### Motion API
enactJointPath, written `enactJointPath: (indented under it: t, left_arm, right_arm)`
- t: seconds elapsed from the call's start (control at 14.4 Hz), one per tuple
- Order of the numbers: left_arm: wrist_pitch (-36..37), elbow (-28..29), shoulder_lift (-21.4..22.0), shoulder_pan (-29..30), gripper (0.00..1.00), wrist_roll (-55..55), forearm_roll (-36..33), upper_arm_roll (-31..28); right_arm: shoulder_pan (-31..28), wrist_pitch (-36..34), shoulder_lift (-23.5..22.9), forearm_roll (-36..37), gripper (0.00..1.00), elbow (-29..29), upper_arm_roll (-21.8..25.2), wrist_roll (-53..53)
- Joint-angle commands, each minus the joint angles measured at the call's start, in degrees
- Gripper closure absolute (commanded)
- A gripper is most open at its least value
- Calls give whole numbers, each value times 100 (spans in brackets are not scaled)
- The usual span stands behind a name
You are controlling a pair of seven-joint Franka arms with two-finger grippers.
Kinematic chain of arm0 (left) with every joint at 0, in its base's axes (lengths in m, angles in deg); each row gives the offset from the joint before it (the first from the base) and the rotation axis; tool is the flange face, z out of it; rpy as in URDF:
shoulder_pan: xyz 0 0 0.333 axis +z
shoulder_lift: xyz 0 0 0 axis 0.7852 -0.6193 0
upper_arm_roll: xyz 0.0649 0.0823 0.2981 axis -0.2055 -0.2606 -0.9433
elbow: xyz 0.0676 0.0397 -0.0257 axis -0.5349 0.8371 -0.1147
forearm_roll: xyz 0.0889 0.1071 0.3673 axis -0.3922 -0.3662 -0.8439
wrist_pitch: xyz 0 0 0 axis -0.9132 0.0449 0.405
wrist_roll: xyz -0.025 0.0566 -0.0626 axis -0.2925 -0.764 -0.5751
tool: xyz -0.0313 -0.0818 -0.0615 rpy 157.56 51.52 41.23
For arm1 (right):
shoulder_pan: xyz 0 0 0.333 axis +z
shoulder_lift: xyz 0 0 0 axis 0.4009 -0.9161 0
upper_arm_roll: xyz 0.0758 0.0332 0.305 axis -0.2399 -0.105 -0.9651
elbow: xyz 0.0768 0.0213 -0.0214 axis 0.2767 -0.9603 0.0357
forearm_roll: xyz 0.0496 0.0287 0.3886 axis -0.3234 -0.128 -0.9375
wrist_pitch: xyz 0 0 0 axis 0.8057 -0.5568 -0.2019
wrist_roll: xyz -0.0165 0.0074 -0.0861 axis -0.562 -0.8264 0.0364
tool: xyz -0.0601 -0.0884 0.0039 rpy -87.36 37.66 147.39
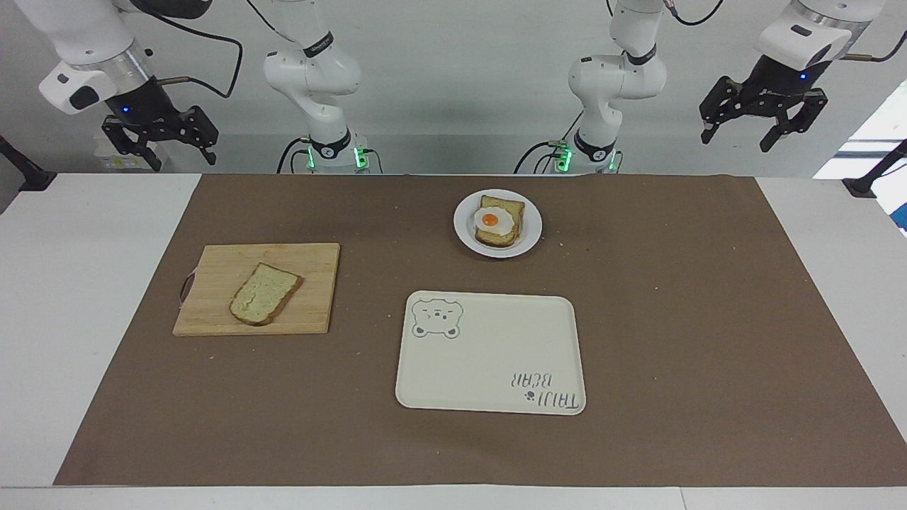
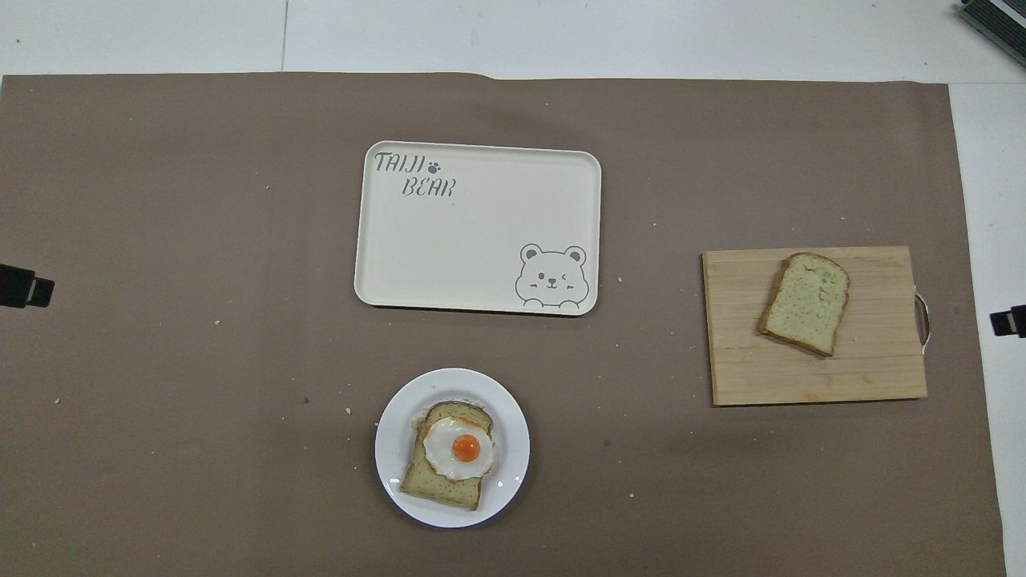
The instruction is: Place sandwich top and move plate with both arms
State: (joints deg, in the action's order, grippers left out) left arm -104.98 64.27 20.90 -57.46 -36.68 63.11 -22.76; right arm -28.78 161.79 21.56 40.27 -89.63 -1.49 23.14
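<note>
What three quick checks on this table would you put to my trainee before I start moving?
1. True or false: the sandwich top lies on the cutting board.
2. Which is nearer to the robots: A) the tray, B) the plate?
3. Fill in: the toast on the plate carries a fried ____.

Key
1. True. The board sits toward the right arm's end of the table.
2. B. The plate sits nearer to the robots than the tray.
3. Egg.

Both arms wait raised: the left tool and the right tool are open and hold nothing.
</note>
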Motion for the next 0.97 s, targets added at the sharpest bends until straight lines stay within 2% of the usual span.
enactJointPath:
  t: [0.0,0.9]
  left_arm:
    - [4,205,173,-78,0,-20,-1,-36]
    - [-22,205,173,-104,0,-117,-1,-9]
  right_arm:
    - [-119,-25,144,-75,0,-149,-45,-165]
    - [-119,-25,144,-74,0,-149,-45,-165]
